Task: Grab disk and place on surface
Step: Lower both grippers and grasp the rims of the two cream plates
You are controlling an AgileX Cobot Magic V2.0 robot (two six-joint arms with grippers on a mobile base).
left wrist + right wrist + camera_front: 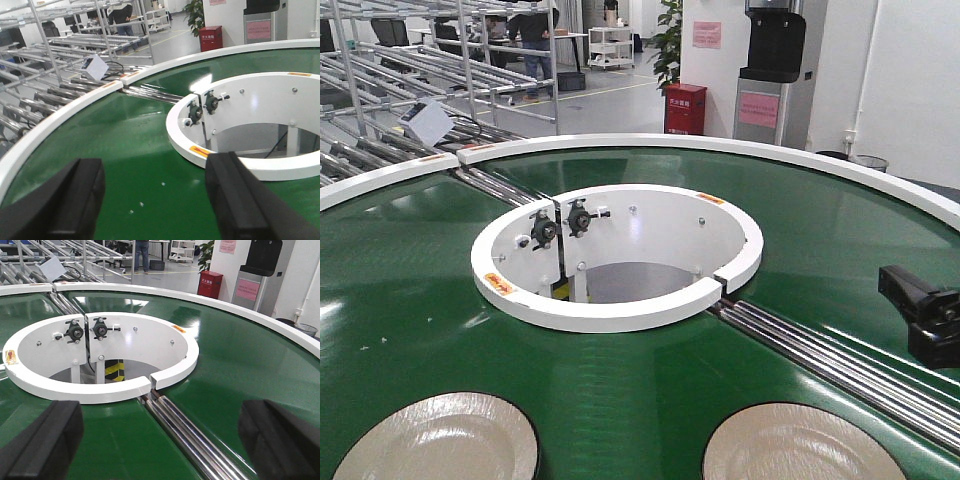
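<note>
Pale glossy round disk [440, 440] at 7 o'clock, second disk [800, 445] at 5 o'clock, riding green curved conveyor belt [400, 300]; left end effector [155, 175], right end effector [160, 412] wide, empty, poised for grab.

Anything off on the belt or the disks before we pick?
Nothing serious. Both disks lie flat on the green belt. Only oddity: a few small white specks on the belt, seen by the left wrist camera.

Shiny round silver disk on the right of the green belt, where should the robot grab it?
The shiny round silver disk lies flat on the green conveyor belt, so only its thin rim gives something to pinch. Probably best from above on its right side, nearest the open right gripper.
</note>
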